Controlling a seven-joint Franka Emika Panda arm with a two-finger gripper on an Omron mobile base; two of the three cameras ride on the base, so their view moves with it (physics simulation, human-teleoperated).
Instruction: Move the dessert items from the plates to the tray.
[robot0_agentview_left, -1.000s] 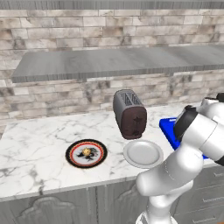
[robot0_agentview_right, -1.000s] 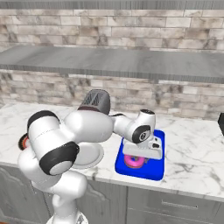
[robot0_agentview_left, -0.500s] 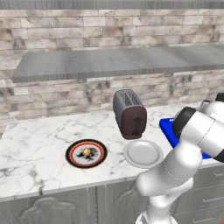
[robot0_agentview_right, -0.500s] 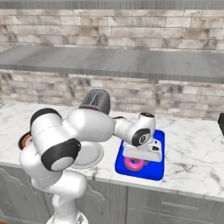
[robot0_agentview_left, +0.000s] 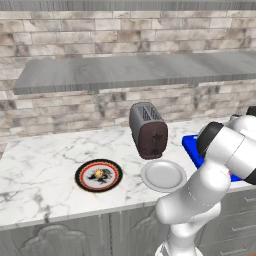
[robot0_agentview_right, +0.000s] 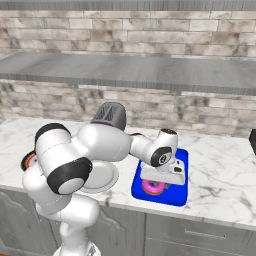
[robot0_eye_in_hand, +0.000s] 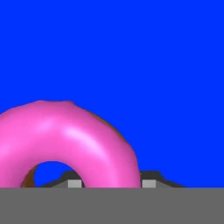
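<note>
Hand view — doughnut (robot0_eye_in_hand: 65, 140) between jaws, on tray (robot0_eye_in_hand: 131, 52).

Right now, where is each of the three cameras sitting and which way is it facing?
Left base view: behind-left of the arm, looking forward-down at the toaster, patterned plate and grey-white plate; white arm lower right.
Right base view: behind-right, looking at the blue tray and pink doughnut; arm lower left, tool over the doughnut.
Hand view: on the hand, facing doughnut and tray.
Shared: both base views show the tray.
</note>
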